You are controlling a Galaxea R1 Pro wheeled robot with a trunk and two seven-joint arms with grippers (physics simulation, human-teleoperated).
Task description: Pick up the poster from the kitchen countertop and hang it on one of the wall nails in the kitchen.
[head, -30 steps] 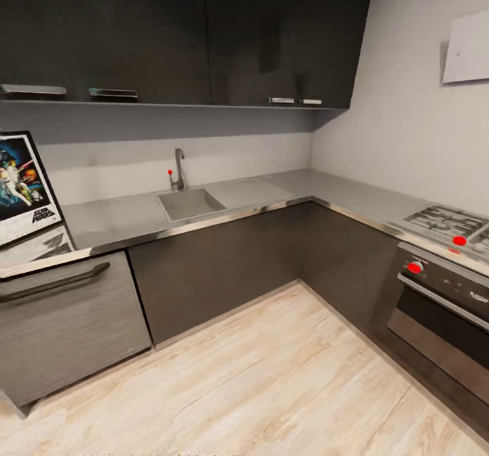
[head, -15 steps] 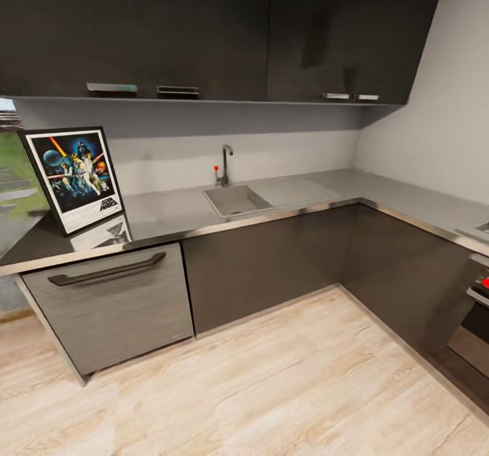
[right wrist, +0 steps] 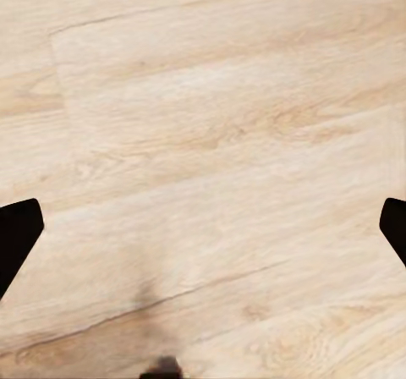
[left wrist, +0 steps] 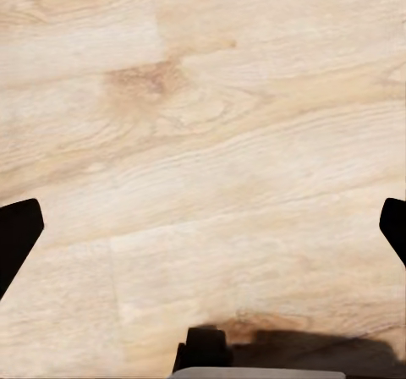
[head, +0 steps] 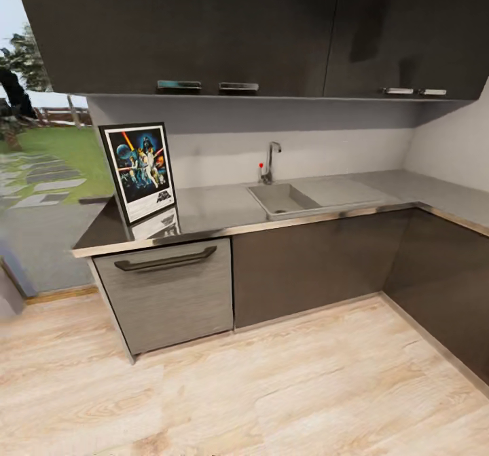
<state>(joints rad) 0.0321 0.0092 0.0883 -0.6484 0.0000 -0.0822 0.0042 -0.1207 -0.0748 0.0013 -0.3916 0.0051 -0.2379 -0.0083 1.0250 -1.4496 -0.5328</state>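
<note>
The poster stands upright at the left end of the kitchen countertop, leaning back toward the wall, its colourful figures and black title facing me. The grey worktop runs right past an inset sink with a chrome tap. My left gripper is open, its dark fingertips wide apart over bare wooden floor. My right gripper is open too, with its fingertips spread over the floorboards. Neither holds anything.
Dark wall cabinets hang above the worktop. A grey drawer front with a dark handle sits under the poster. The counter turns a corner at the right. Light wooden floor lies between me and the cabinets. An opening to a garden shows at left.
The head view has swung left: poster, sink and cabinets have all slid rightward in the picture, the stove has left it, and the garden opening has come in at left.
</note>
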